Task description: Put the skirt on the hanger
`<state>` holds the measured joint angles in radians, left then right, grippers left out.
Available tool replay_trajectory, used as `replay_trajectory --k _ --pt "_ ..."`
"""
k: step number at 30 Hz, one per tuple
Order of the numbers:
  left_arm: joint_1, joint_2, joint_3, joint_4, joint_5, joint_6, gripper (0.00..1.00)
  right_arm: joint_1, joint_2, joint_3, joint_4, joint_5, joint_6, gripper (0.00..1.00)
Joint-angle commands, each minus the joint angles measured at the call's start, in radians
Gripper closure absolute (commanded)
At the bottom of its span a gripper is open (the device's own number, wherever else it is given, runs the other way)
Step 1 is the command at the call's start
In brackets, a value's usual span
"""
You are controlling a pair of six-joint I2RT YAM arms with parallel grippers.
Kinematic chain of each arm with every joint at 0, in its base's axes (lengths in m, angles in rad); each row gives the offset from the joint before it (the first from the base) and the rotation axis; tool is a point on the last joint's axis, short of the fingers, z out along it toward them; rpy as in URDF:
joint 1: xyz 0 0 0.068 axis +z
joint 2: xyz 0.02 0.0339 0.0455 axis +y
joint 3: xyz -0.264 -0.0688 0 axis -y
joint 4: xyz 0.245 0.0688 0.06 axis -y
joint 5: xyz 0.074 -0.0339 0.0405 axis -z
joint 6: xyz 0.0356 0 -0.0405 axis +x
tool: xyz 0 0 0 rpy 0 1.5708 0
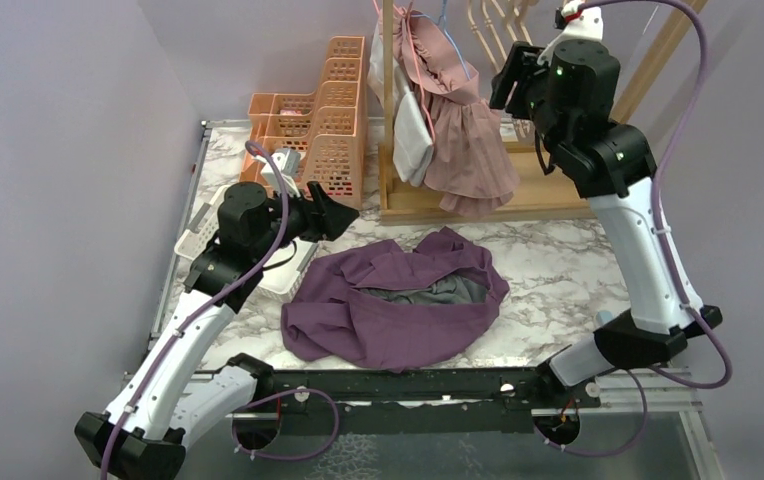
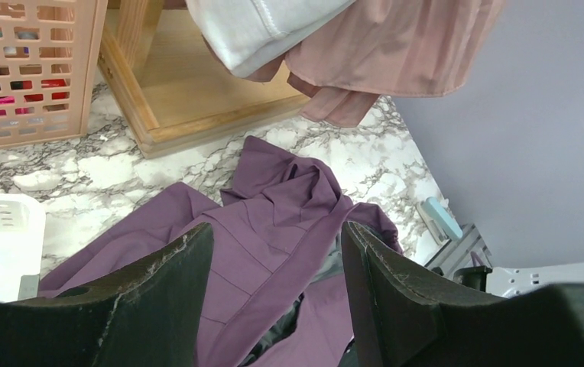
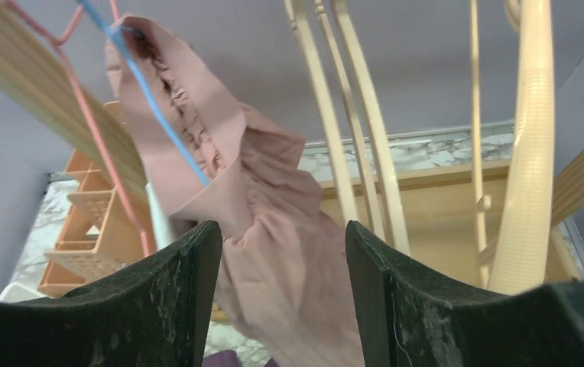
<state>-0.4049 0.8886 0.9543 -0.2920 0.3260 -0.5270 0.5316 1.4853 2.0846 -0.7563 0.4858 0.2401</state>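
A purple skirt (image 1: 398,300) lies crumpled on the marble table with its grey lining showing; it also shows in the left wrist view (image 2: 258,229). My left gripper (image 1: 333,213) is open and empty, just left of and above the skirt's far edge. My right gripper (image 1: 506,78) is open and empty, raised high at the wooden rack. It faces a pink skirt (image 3: 274,229) hung on a blue hanger (image 3: 151,92), with a pink hanger (image 3: 98,130) beside it. Several cream hangers (image 3: 350,122) hang to the right.
The wooden rack's base (image 1: 478,200) stands at the back of the table. A white garment (image 1: 410,135) hangs beside the pink one. Orange baskets (image 1: 323,130) stand at the back left. A white tray (image 1: 198,240) lies under my left arm.
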Motion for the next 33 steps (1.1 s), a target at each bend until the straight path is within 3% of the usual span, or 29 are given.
replay_trajectory --k 1,13,21,26,28,33 --pt "0.006 -0.026 0.007 0.047 0.032 -0.022 0.36 -0.08 0.034 0.086 -0.035 -0.091 0.008 0.35" --pt "0.005 -0.001 0.008 0.071 0.035 -0.018 0.35 -0.162 0.111 0.088 -0.049 -0.212 0.007 0.42" --pt "0.005 0.006 0.0 0.08 0.045 -0.02 0.35 -0.176 0.134 0.114 -0.029 -0.202 -0.023 0.36" --pt "0.005 -0.001 -0.005 0.078 0.043 -0.018 0.35 -0.178 0.137 0.097 -0.003 -0.192 -0.045 0.37" --pt "0.006 -0.003 -0.006 0.076 0.041 -0.018 0.35 -0.178 0.145 0.09 0.0 -0.214 -0.054 0.44" --pt "0.006 -0.006 0.006 0.071 0.038 -0.011 0.35 -0.179 0.143 0.077 0.032 -0.306 -0.117 0.81"
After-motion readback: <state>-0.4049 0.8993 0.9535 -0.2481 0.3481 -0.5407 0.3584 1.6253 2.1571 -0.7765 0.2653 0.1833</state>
